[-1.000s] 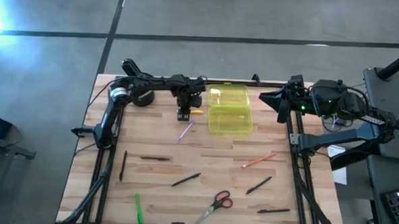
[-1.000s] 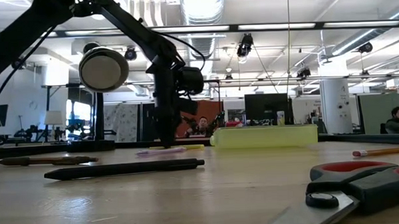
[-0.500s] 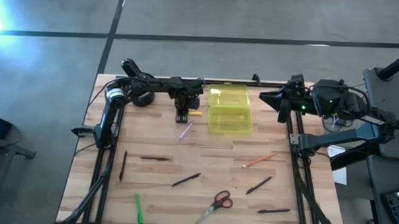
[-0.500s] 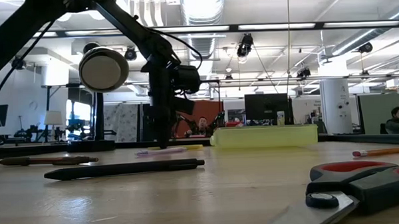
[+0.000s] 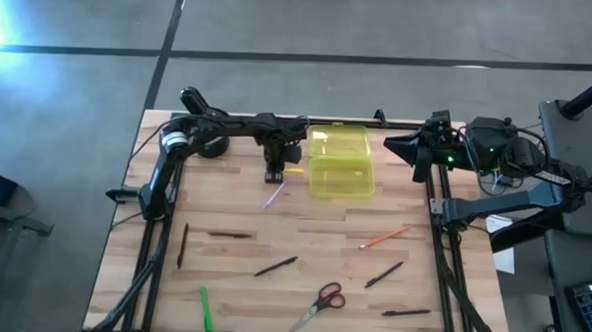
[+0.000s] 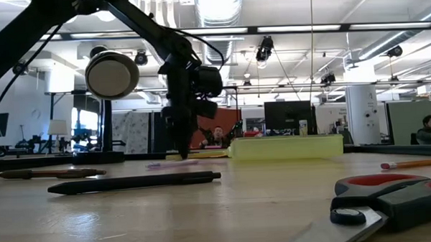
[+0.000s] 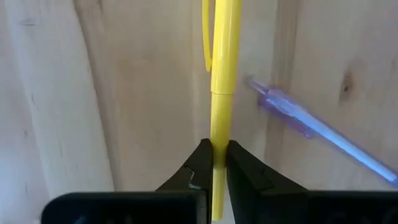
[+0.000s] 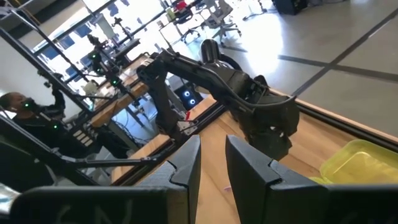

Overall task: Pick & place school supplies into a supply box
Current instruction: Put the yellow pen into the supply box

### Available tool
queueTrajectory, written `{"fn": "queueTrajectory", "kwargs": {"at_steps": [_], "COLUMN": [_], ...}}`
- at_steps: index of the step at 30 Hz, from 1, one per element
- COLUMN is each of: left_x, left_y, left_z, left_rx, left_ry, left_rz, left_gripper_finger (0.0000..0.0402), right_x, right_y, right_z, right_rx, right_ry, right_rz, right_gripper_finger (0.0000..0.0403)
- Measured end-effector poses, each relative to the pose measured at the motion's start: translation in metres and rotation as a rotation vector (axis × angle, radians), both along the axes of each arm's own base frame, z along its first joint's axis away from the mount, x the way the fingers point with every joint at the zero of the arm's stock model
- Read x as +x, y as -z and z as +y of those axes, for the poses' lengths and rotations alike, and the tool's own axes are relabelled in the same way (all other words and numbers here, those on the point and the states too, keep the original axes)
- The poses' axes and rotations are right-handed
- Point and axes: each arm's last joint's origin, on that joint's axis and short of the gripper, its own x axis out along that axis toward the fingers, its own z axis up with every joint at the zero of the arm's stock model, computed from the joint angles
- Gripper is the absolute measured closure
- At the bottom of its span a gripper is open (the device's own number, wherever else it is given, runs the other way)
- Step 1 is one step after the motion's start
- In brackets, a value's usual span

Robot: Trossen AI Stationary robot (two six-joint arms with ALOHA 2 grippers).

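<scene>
My left gripper (image 5: 274,172) points down at the far side of the table, just left of the supply box (image 5: 340,163), and is shut on a yellow pen (image 7: 221,56). The translucent yellow-green box stands with its lid laid back. A pink-purple pen (image 5: 274,195) lies on the wood close beside the gripper, on its near side. Black pens (image 5: 275,267), an orange pencil (image 5: 383,237), a green pen (image 5: 206,309) and red-handled scissors (image 5: 320,304) lie spread over the near half. My right gripper (image 8: 212,155) waits at the far right edge, open, holding nothing. My left gripper pinches the yellow pen's barrel (image 7: 219,134) between its two fingertips, toward the end away from the clip. The fingers come from above, pointing down, and lie across the pen. The pen stays level at the tabletop; whether it is clear of the wood I cannot tell.
A black round stand (image 5: 213,144) sits at the far left, behind my left arm. More black pens lie at the left (image 5: 182,246) and near right (image 5: 407,313). A bare strip of wood runs between the box and the scattered pens.
My left gripper has shut on the yellow pen, staying over nearly the same spot with only a small sideways shift. The pink-purple pen and the box have kept their places.
</scene>
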Motion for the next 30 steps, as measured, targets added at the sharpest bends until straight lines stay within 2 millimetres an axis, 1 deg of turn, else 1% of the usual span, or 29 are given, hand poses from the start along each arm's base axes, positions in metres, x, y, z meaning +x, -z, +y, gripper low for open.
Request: {"fn": "queueTrajectory", "kwargs": {"at_steps": [9, 15, 21, 25, 30], "left_x": [-0.007, -0.011, -0.017, -0.023, -0.030], "left_y": [0.001, -0.013, -0.037, -0.061, -0.094], "left_z": [-0.003, -0.004, -0.005, -0.007, -0.011], "left_rx": [-0.024, -0.008, 0.025, 0.055, 0.090], "left_ry": [-0.003, 0.000, 0.001, -0.031, -0.110], "left_rz": [0.058, 0.036, -0.023, -0.086, -0.222], "left_gripper_finger": [0.0393, 0.0393, 0.0393, 0.0393, 0.0393], "right_x": [0.000, 0.000, 0.000, 0.001, 0.006], "right_y": [0.000, 0.000, 0.000, 0.000, 0.003], "right_z": [0.001, 0.001, 0.001, 0.001, 0.001], "right_rx": [0.001, 0.000, -0.005, -0.009, -0.043], "right_ry": [-0.015, -0.015, -0.016, -0.017, -0.022], "right_rz": [0.000, 0.001, 0.004, 0.007, 0.031], "right_gripper_finger": [0.0335, 0.0335, 0.0335, 0.0335, 0.0335]}}
